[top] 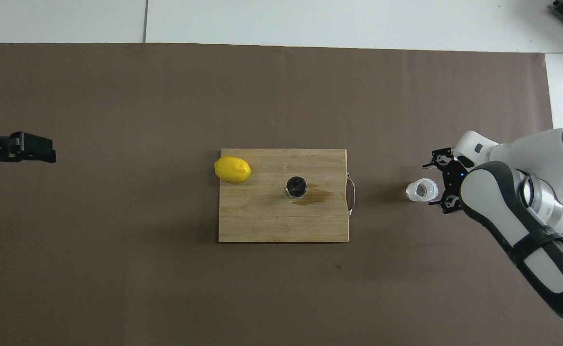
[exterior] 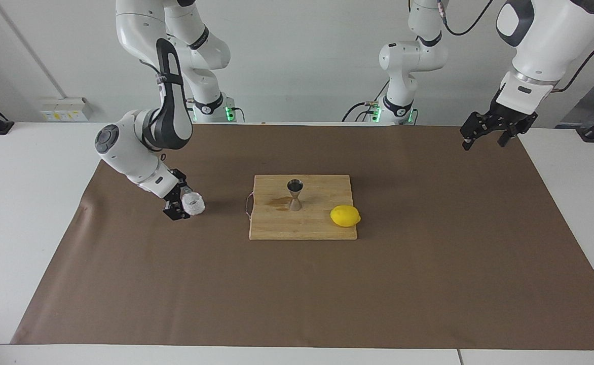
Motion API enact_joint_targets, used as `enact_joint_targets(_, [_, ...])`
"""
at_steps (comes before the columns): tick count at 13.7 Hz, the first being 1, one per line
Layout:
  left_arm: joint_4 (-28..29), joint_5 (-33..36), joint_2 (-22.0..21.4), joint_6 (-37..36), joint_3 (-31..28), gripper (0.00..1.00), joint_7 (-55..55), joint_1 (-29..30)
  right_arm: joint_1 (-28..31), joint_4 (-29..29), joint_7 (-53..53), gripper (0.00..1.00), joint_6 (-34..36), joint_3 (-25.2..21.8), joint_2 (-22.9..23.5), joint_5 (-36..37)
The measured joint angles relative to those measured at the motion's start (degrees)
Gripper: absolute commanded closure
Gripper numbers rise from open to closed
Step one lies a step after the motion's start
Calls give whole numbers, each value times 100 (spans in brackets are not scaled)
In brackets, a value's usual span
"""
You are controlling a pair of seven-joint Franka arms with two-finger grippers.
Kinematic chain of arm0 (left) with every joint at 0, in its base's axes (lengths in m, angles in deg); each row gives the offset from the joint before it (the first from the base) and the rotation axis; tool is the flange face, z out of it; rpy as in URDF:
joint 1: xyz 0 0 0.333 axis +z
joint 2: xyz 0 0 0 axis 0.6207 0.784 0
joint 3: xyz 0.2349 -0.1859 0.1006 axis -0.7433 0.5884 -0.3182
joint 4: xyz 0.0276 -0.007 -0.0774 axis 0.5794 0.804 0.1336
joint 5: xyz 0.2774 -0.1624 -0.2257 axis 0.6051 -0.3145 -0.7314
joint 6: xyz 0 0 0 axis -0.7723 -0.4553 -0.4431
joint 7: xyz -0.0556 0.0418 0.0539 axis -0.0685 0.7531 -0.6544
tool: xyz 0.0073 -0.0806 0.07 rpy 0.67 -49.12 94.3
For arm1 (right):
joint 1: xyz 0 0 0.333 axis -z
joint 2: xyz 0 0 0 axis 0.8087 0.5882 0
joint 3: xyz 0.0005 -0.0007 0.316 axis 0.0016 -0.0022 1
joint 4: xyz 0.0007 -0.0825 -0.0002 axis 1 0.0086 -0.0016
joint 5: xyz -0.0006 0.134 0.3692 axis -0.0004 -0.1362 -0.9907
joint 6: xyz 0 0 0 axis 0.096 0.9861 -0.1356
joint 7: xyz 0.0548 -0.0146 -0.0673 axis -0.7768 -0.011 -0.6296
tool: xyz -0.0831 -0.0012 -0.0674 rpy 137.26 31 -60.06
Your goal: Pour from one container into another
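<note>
The small knobbly glass cup (exterior: 193,204) (top: 422,190) stands upright on the brown mat (exterior: 429,263), between the cutting board and the right arm's end of the table. My right gripper (exterior: 177,203) (top: 439,184) sits low right beside it, open, its fingers spread wide and off the glass. The steel hourglass jigger (exterior: 295,194) (top: 296,186) stands upright in the middle of the wooden cutting board (exterior: 317,228) (top: 262,221). My left gripper (exterior: 483,144) (top: 27,149) waits open, raised over the mat's edge at the left arm's end.
A yellow lemon (exterior: 345,216) (top: 232,169) lies on the board's corner toward the left arm's end. A wet stain (exterior: 278,203) (top: 317,197) marks the board beside the jigger. The board has a metal handle (top: 351,193) facing the cup.
</note>
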Motion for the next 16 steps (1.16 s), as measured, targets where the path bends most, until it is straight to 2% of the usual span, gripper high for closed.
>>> enact_joint_targets(4, [0, 0, 0, 0, 0, 0, 0, 0, 22, -42, 862, 0, 116, 0, -482, -1])
enact_joint_targets(7, [0, 0, 0, 0, 0, 0, 0, 0, 23, -320, 1881, 0, 378, -1, -638, 110])
enact_joint_targets(12, [0, 0, 0, 0, 0, 0, 0, 0, -81, -1064, 4314, 0, 760, 32, -851, 897])
enact_joint_targets(16, [0, 0, 0, 0, 0, 0, 0, 0, -397, -1666, 7022, 0, 1094, 64, -866, 1785])
